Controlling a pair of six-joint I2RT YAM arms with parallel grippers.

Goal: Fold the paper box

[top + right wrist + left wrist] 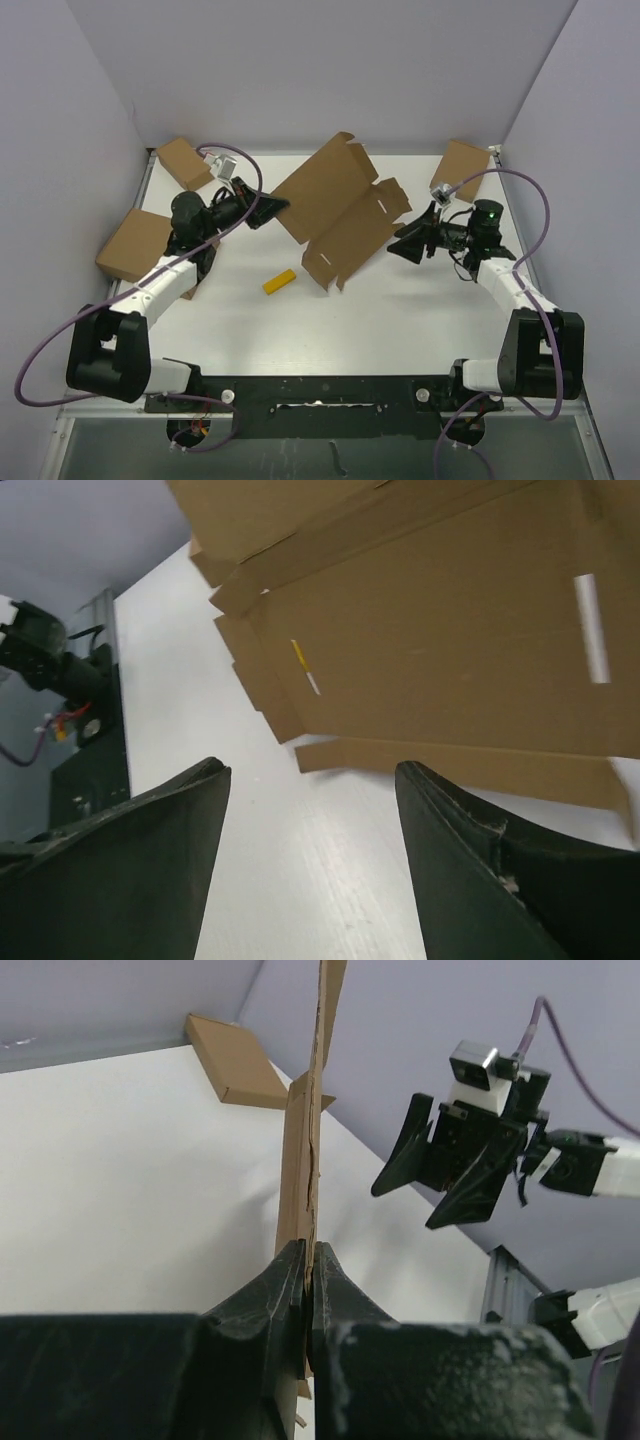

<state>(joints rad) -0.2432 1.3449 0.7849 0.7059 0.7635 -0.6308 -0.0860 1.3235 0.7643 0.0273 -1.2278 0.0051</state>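
Note:
The paper box point(340, 212) is a brown die-cut cardboard sheet, unfolded, held up tilted above the middle of the table by its left edge. My left gripper point(277, 207) is shut on that left edge; in the left wrist view the cardboard point(303, 1140) stands edge-on between the closed fingers point(285, 1285). My right gripper point(398, 243) is open and empty, just right of the box's right side. In the right wrist view the box panel point(440, 640) with a slot lies ahead of the spread fingers point(445, 820).
A small yellow block point(279, 282) lies on the white table in front of the box. Folded brown boxes sit at the far left point(184, 161), left point(134, 245) and far right point(460, 167). Walls close in the table on three sides.

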